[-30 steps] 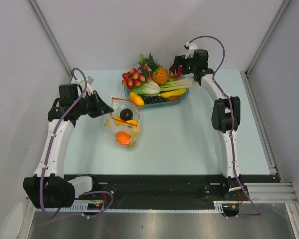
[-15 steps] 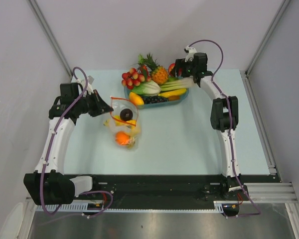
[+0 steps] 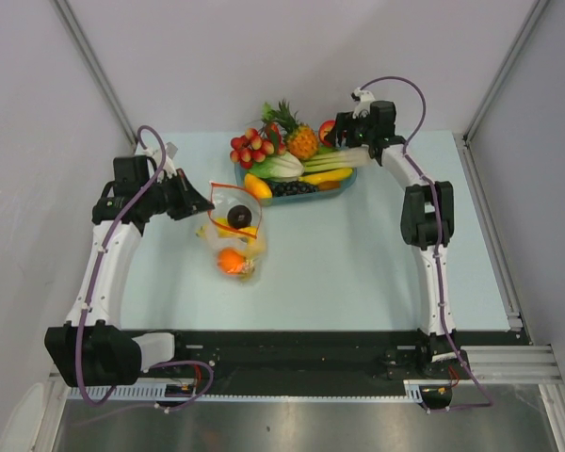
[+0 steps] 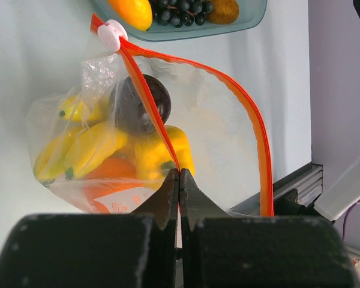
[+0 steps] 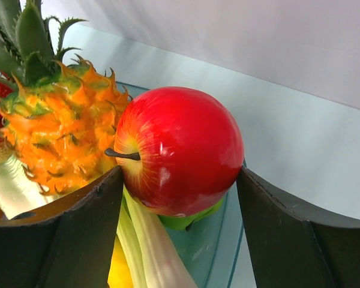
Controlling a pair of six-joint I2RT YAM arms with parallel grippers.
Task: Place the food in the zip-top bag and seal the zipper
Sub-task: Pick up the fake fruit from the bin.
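Observation:
The zip-top bag (image 3: 234, 235) lies on the table with its mouth toward the tray. Through the clear plastic I see the banana bunch (image 4: 87, 147), the orange (image 4: 108, 171) and a dark round piece (image 4: 141, 105). The red-orange zipper (image 4: 252, 120) gapes in a wide loop, with a white slider (image 4: 112, 33) at its far end. My left gripper (image 4: 179, 174) is shut on the zipper's near strip. The red apple (image 5: 180, 150) rests in the tray on green pieces. My right gripper (image 5: 180, 177) grips it, one finger pressed on each side.
The blue-tinted tray (image 3: 344, 182) at the back holds the pineapple (image 5: 60, 126), red berry cluster (image 3: 250, 146), dark grapes (image 4: 180, 9), a mango and pale stalks. Grey walls close in behind and on both sides.
My right gripper has shifted slightly right and back over the tray, bringing the apple between its fingers. The left gripper and the bag have stayed put.

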